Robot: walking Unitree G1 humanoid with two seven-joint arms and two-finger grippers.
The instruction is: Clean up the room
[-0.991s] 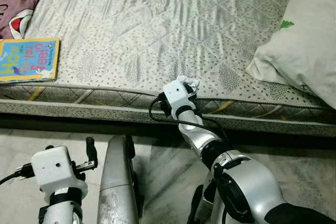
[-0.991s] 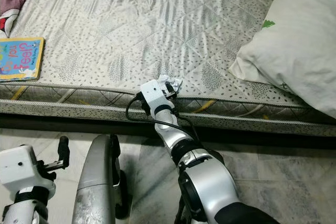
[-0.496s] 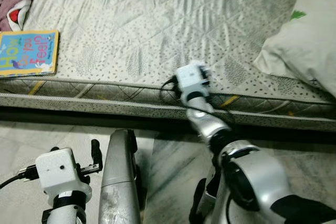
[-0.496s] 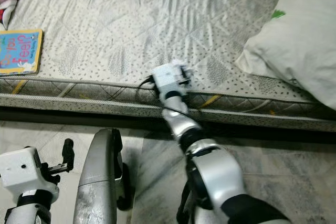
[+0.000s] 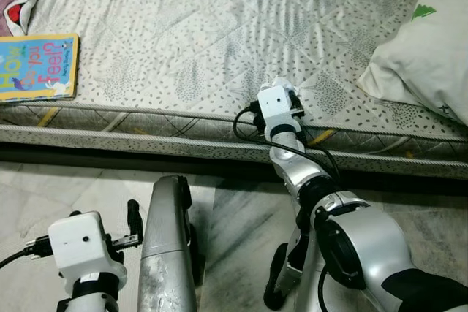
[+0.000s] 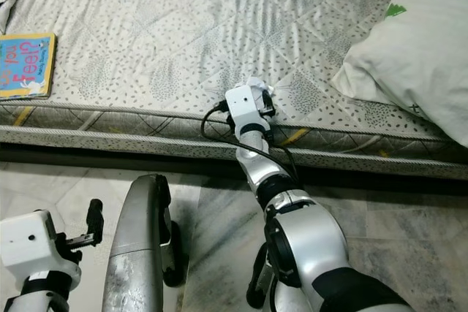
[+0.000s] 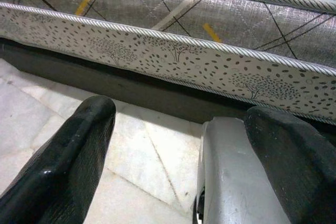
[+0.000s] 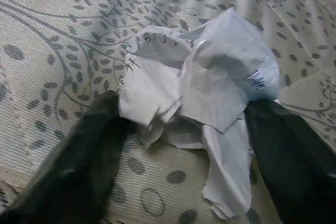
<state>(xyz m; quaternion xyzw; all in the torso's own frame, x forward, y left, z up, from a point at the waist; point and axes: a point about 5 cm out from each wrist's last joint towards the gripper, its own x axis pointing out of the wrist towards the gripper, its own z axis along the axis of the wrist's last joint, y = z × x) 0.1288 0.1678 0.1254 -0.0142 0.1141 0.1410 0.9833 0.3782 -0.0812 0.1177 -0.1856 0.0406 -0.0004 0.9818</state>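
The crumpled paper lies on the bed near its front edge, and the right hand reaches over that edge with its fingers apart on either side, probably touching it, ready to pinch. The wrist view shows this bracketing; the head views hide it behind the wrist housing. The left hand hangs apart by the floor. A book and pillow sit well apart.

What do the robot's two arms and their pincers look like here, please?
Both arms are silver metal with dark joints. Each wrist carries a white boxy camera housing with a black cable looping from it. The right pincer and left pincer each have two long, rounded black fingers.
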